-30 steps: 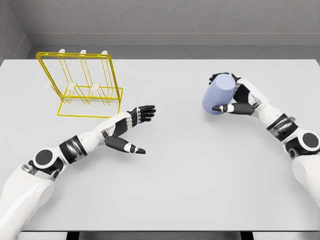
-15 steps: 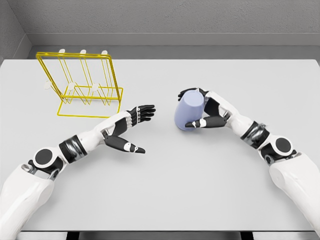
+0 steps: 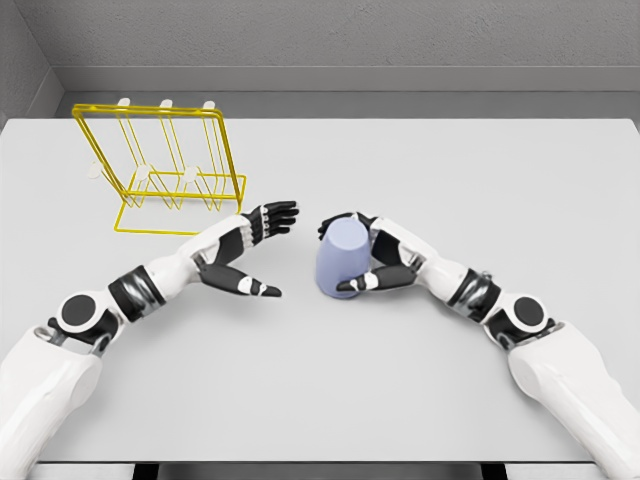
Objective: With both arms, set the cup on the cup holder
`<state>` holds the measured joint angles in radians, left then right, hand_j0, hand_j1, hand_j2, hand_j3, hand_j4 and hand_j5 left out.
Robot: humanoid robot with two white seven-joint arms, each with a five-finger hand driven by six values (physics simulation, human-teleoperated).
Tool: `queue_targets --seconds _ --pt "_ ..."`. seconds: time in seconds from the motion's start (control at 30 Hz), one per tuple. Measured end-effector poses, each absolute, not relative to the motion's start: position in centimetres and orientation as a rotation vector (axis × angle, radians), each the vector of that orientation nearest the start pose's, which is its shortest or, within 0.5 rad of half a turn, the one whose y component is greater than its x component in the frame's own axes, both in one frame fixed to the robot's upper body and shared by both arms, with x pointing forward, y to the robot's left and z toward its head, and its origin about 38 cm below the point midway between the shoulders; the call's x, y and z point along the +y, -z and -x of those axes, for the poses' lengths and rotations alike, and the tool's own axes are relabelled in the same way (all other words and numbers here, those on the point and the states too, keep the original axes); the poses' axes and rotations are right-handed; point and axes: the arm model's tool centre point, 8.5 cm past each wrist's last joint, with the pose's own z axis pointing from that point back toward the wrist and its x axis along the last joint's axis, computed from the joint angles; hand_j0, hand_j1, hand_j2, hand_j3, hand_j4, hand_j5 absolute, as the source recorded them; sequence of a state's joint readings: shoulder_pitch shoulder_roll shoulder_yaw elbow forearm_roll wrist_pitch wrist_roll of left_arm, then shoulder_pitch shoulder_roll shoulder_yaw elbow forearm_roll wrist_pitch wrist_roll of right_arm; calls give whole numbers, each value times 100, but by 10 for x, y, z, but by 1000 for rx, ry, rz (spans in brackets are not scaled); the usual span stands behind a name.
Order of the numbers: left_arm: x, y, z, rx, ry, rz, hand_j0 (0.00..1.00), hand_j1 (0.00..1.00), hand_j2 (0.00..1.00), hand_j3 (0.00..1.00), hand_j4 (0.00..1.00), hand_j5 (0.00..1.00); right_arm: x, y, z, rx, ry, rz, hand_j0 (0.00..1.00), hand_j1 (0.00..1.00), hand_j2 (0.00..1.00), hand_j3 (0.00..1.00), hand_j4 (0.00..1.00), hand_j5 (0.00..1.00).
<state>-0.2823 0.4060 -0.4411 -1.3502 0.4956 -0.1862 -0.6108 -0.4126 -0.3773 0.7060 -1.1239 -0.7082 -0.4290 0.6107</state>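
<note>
A pale blue cup [image 3: 341,258] stands near the middle of the white table [image 3: 400,380], with my right hand [image 3: 362,254] shut on it, fingers behind and thumb in front. My left hand [image 3: 255,250] is open just left of the cup, fingers spread and thumb stretched toward it, a small gap between them. The yellow wire cup holder [image 3: 163,168] with white-tipped pegs stands at the back left, behind the left hand.
A grey wall [image 3: 330,40] runs behind the table's far edge. The table's front edge lies close to the bottom of the view.
The right hand has carried the cup leftward and nearer, from the right side to the table's middle. The left hand has shifted slightly left and up in the picture.
</note>
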Motion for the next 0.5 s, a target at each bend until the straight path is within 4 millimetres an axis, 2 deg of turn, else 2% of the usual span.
queue_targets --seconds 0.03,0.1,0.2,0.5 --pt "219 -83 -399 -1493 773 648 100 100 100 100 100 100 -183 -56 -406 -1538 -745 -808 71 71 71 71 71 71" --pt "222 -82 -401 -1493 762 640 100 100 100 100 100 100 -182 -56 -406 -1538 -748 -810 78 78 78 78 78 78" --pt "225 -81 -402 -1490 753 633 100 100 100 100 100 100 -181 -56 -406 -1539 -752 -811 100 100 100 100 100 100" --pt "225 -77 -403 -1483 739 634 100 100 100 100 100 100 -186 -62 -409 -1566 -764 -796 100 100 100 100 100 100"
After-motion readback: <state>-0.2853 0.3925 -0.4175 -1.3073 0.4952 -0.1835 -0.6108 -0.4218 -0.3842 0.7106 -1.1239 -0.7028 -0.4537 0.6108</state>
